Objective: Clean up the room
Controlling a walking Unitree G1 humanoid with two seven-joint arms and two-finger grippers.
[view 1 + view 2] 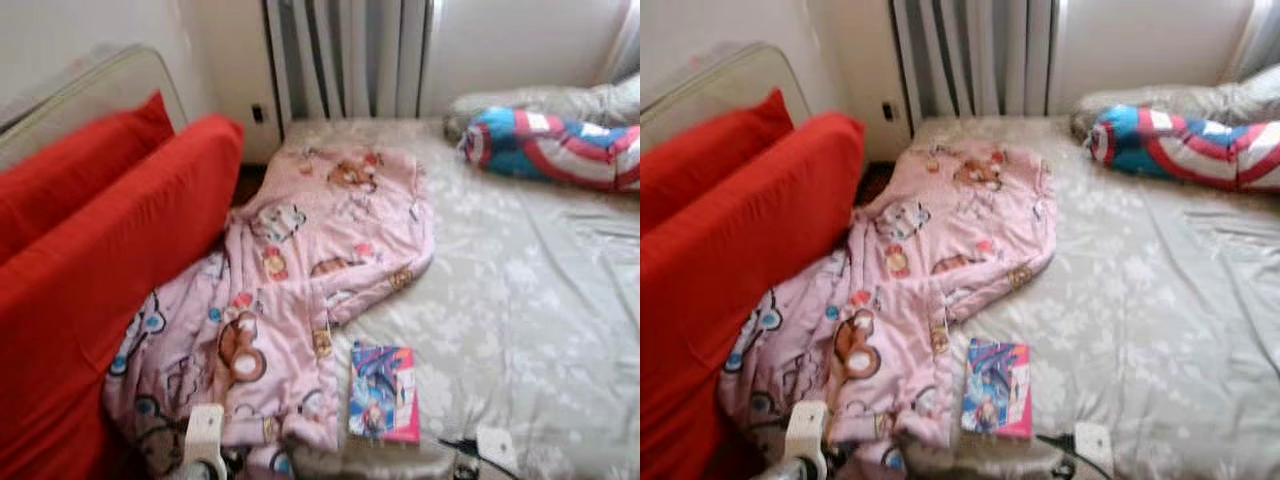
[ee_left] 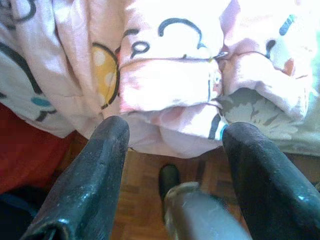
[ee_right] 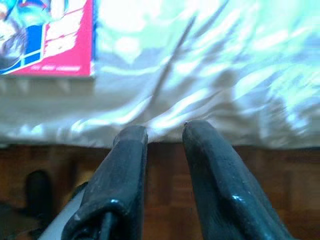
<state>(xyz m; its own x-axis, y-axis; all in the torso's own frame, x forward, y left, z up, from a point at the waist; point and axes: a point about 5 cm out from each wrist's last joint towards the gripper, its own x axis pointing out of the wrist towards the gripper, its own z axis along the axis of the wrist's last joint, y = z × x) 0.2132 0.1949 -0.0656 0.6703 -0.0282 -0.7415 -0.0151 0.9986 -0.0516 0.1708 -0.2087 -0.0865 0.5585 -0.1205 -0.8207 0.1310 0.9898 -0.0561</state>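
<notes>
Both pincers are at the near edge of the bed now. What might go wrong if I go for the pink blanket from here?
The book lies right beside the pink blanket; pulling the fabric may drag it off the bed's edge. The blanket's near hem already overhangs the wooden floor, so the open left pincer may catch only a loose fold, and the rest may slide down.

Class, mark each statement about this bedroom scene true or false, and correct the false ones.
1. The pink cartoon blanket lies crumpled on the bed. True.
2. The book lies on top of the red cushions. False: it lies on the bed sheet beside the blanket.
3. The left gripper is open, near the blanket's edge. True.
4. The striped pillow is on the floor. False: it is on the bed, near the wall.
</notes>
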